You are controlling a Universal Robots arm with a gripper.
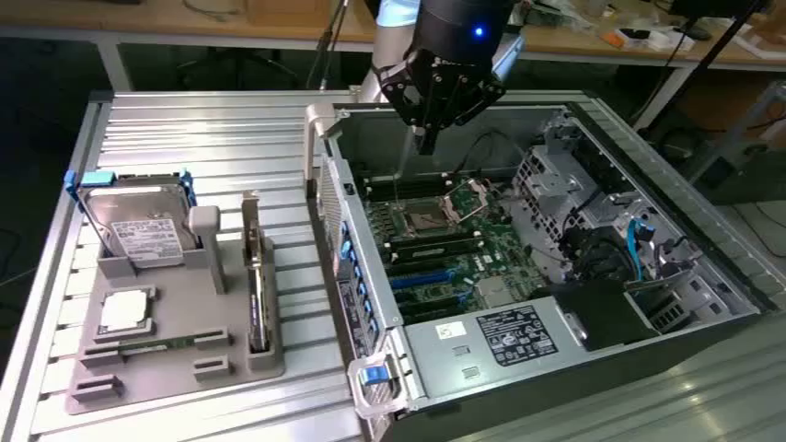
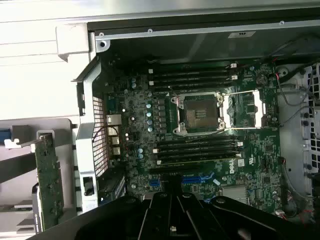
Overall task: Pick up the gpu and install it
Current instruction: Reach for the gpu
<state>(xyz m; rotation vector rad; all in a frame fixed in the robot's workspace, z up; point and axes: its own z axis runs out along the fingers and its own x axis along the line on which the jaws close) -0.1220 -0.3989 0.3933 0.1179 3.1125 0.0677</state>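
Item: gpu (image 1: 256, 281), upright and edge-on in the grey holder (image 1: 160, 368) on the counter (image 1: 184, 129), beside the open case (image 1: 322, 157).
Fingers (image 1: 426, 138): clenched, empty, above the motherboard (image 1: 455, 249), well apart from the gpu.
Risk: an off-centre pinch would likely tilt or drop the thin card.

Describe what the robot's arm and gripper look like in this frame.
The arm ends in a glossy black cylinder with a small blue light, joined to a pale grey-white segment. The black gripper has angular linkage bars tapering into slim jaws.
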